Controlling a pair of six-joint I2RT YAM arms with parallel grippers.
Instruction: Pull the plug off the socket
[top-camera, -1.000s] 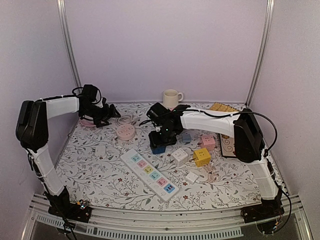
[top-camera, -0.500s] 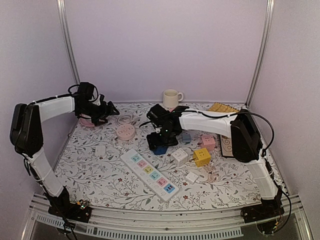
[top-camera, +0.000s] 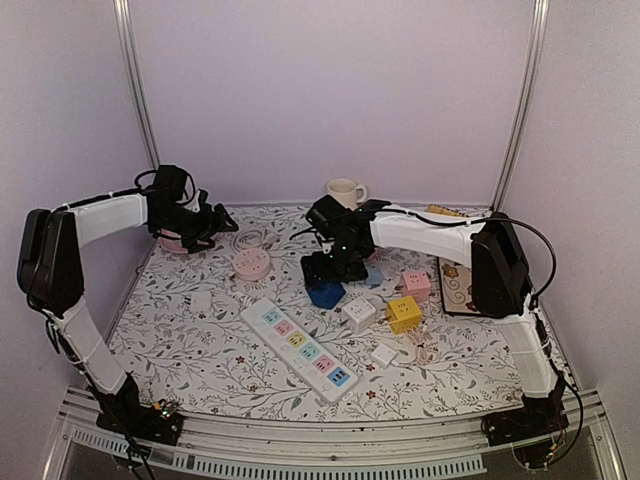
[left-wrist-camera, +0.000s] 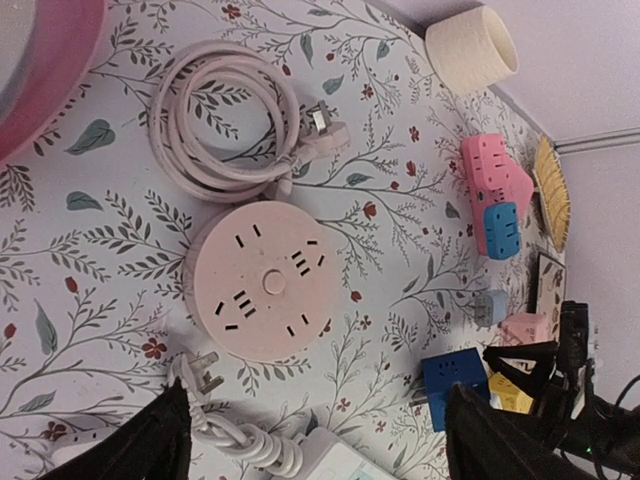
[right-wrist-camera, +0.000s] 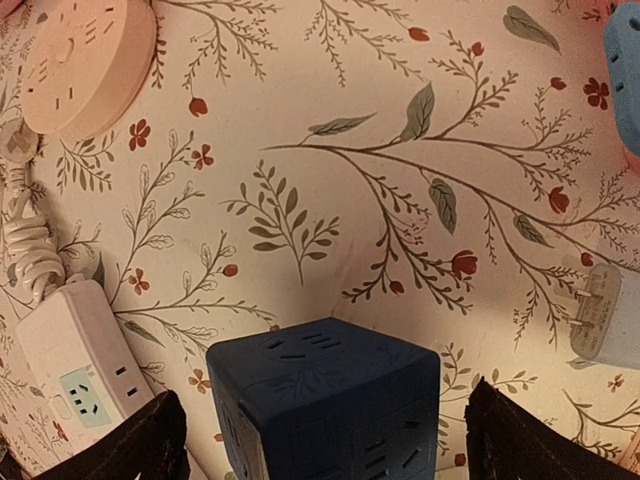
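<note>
A dark blue cube socket (right-wrist-camera: 330, 400) (top-camera: 326, 293) with metal plug prongs on one side (left-wrist-camera: 455, 385) stands by itself on the flowered table (top-camera: 200, 340), in front of my right arm. My right gripper (right-wrist-camera: 330, 445) is open, with one finger on each side of the cube and a gap to both. It hangs just above the cube (top-camera: 335, 268). My left gripper (top-camera: 222, 222) is open and empty at the back left, high over the round pink socket (left-wrist-camera: 265, 290). Farther back, a pink socket block with a blue block on it (left-wrist-camera: 495, 195) lies near the cup.
A white power strip (top-camera: 300, 348) lies in the middle, its cord coiled by the round pink socket (top-camera: 251, 264). White (top-camera: 359, 312), yellow (top-camera: 404, 313) and pink (top-camera: 416, 283) cubes sit to the right. At the back are a cup (top-camera: 343, 193) and a pink bowl (top-camera: 175, 243).
My right gripper has opened and let go of the blue cube, then moved slightly; the cube now rests on the table. The left arm has hardly moved.
</note>
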